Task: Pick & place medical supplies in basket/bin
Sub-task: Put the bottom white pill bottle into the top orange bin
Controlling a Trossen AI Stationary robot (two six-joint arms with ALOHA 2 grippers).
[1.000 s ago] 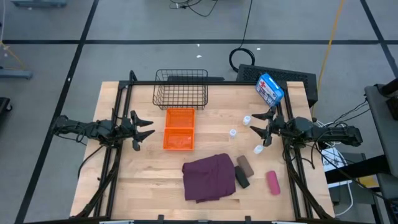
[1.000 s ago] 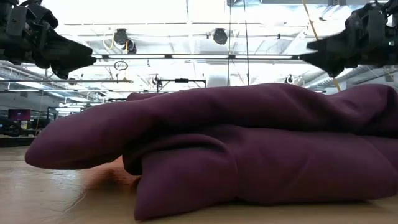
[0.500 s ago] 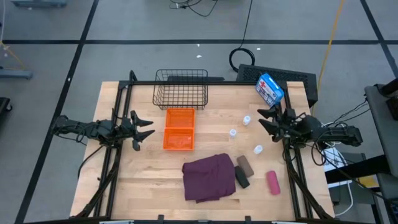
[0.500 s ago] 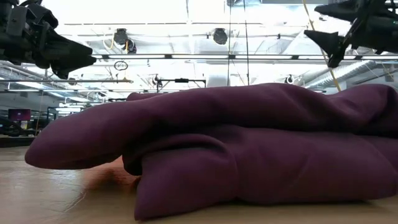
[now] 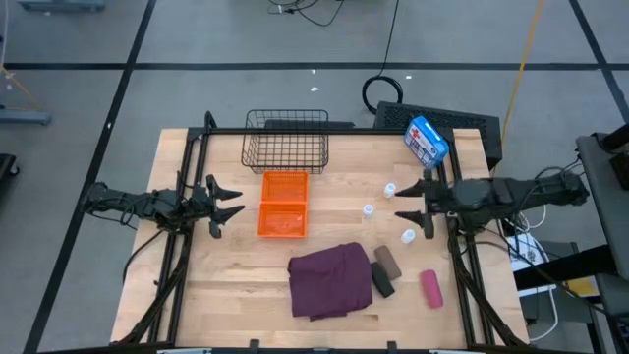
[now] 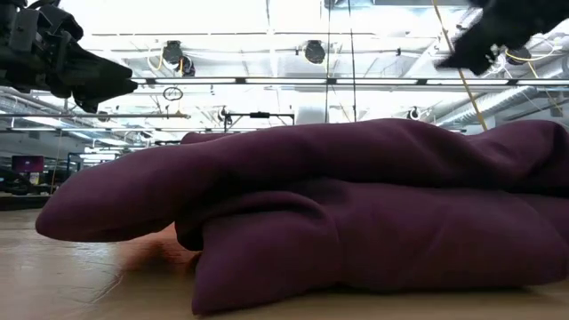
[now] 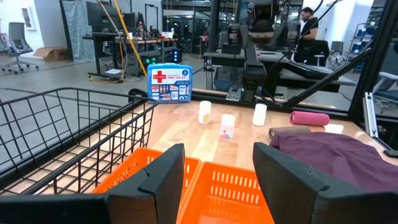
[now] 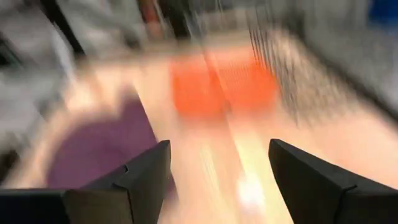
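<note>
A large purple-maroon cloth (image 5: 330, 280) is seen crumpled near the tabletop's front edge, with the black wire-mesh rectangular basket (image 5: 286, 140) at the rear edge. Three tiny white vials (image 5: 408, 236) are stood near the right edge, just inward of the right gripper (image 5: 417, 205), the nearer tool. Its fingers are spread wide and empty above them; the left gripper (image 5: 228, 204), part open, is parked empty at the left edge.

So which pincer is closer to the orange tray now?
The left pincer. It hangs open just left of the orange tray, almost at its edge. The right pincer, also open, is across the table, over the white vials.
</note>
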